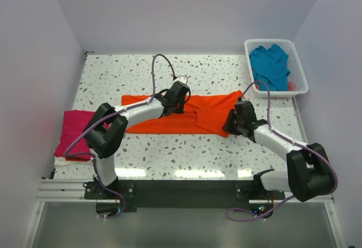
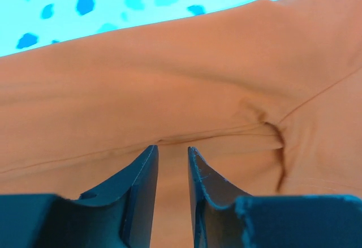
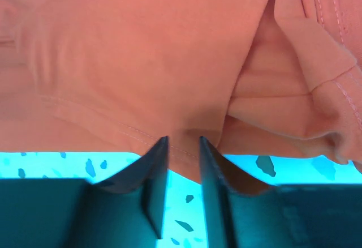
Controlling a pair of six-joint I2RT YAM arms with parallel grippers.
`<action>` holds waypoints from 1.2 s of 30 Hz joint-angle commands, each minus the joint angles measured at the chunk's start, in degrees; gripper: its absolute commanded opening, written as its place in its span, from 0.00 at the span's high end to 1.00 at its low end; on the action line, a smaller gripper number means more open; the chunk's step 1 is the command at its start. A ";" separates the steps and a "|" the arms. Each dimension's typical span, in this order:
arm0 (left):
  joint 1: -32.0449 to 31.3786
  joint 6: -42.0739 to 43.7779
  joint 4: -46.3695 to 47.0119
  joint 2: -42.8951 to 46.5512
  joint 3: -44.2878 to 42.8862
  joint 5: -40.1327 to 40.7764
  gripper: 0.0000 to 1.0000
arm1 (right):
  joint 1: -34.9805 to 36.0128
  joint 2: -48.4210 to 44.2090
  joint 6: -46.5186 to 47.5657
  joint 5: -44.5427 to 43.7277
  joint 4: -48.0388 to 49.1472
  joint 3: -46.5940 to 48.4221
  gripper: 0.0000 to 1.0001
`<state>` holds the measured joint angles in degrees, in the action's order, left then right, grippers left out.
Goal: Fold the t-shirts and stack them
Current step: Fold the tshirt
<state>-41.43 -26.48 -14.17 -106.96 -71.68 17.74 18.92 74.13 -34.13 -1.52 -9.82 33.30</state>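
Right wrist: right gripper (image 3: pixel 182 141) open, orange t-shirt (image 3: pixel 141 61) hem at its tips. Left gripper (image 2: pixel 172 149) nearly closed, cloth just ahead; can't tell if gripping. Lift both evenly, keep your hem taut, fold flat.

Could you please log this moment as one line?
orange t-shirt flat mid-table | left gripper over middle | right gripper at hem | grip unclear
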 commanded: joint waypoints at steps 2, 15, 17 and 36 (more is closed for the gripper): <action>1.52 -1.38 -4.89 4.30 -0.49 2.74 0.65 | 0.16 -0.14 -1.38 -0.94 -0.10 4.92 0.59; 6.54 -4.89 -8.77 9.84 10.59 5.99 0.69 | 0.16 14.81 -0.32 -7.17 -4.59 17.49 0.54; 6.71 -5.33 -8.68 9.92 12.26 6.08 0.71 | 0.16 17.88 0.37 -7.79 -4.85 18.46 0.54; -4.41 -24.73 4.58 16.43 30.63 -6.29 0.78 | 0.07 61.71 15.23 -6.40 -20.12 73.50 0.46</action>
<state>-39.22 -41.52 -12.38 -90.17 -44.23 18.24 19.18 127.31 -23.97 -10.13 -23.05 96.79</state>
